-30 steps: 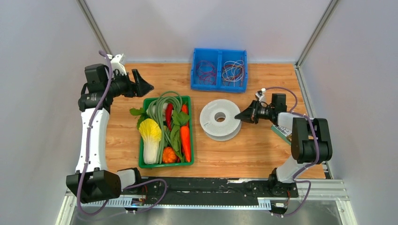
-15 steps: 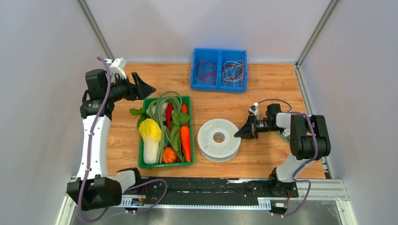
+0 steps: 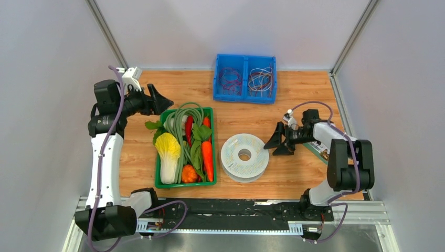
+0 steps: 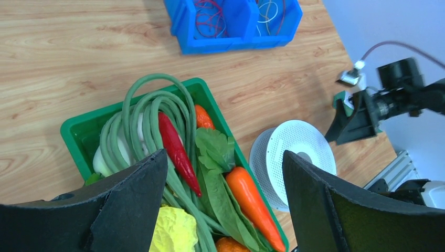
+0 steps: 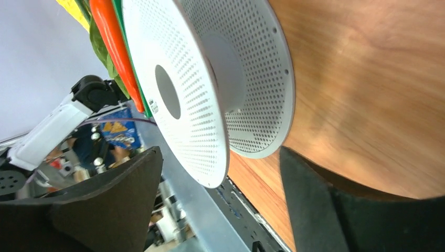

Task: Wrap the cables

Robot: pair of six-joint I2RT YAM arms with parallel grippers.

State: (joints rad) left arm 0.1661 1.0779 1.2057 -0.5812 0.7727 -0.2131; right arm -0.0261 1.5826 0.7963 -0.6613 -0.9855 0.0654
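Observation:
A pale-grey perforated round spool [image 3: 233,152] with a centre hole lies flat on the wooden table, right of the green tray. It also shows in the left wrist view [image 4: 299,144] and fills the right wrist view [image 5: 199,121]. No cable is wound on it. My right gripper [image 3: 278,144] stands open just right of the spool's rim, a finger on either side of the rim's line and not touching it [image 5: 220,157]. My left gripper [image 3: 161,95] hangs open above the tray's far left corner, nothing between its fingers [image 4: 224,154].
The green tray [image 3: 157,176] holds a cabbage, carrots, a chilli, long beans and leaves. A blue two-compartment bin [image 3: 244,98] with small wire coils stands at the back. A small green box [image 3: 315,149] lies under the right arm. Walls enclose the table.
The right gripper pulled the spool nearer and a little left, then opened and let go of its rim. The left arm shifted slightly.

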